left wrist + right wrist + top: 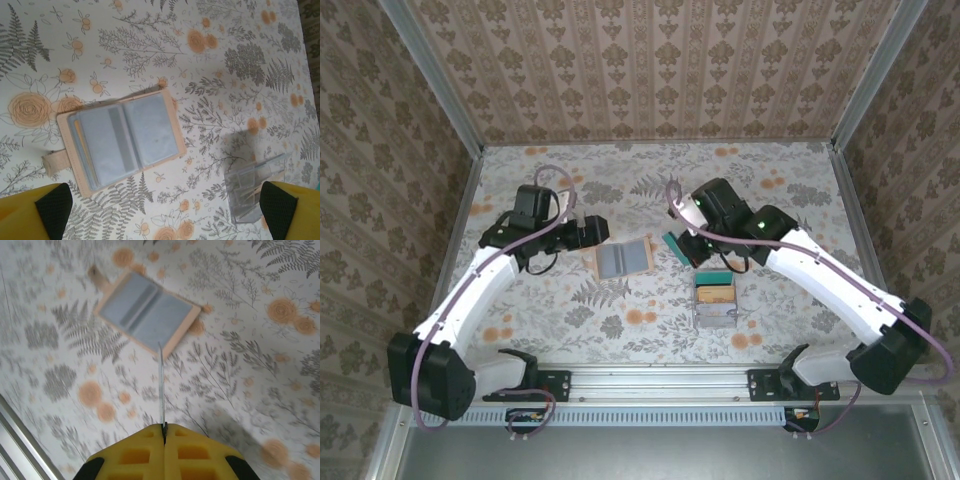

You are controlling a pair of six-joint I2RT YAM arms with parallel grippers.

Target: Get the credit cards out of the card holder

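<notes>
Currently I log the following. Card holder (120,140): lying open on the flowered desk (225,50), grey-blue lining up, strap tab sticking out at one side. Yellow card (85,150): only its edge shows, tucked in a slot of the holder. Left gripper (165,210): fingers (50,210) spread wide and holding nothing, hovering over the desk near the holder. Right gripper (164,427): fingers (200,450) pressed together on the teal card (674,247), held on edge above the desk just beside the holder. Clear box (715,305): on the desk near the right arm.
</notes>
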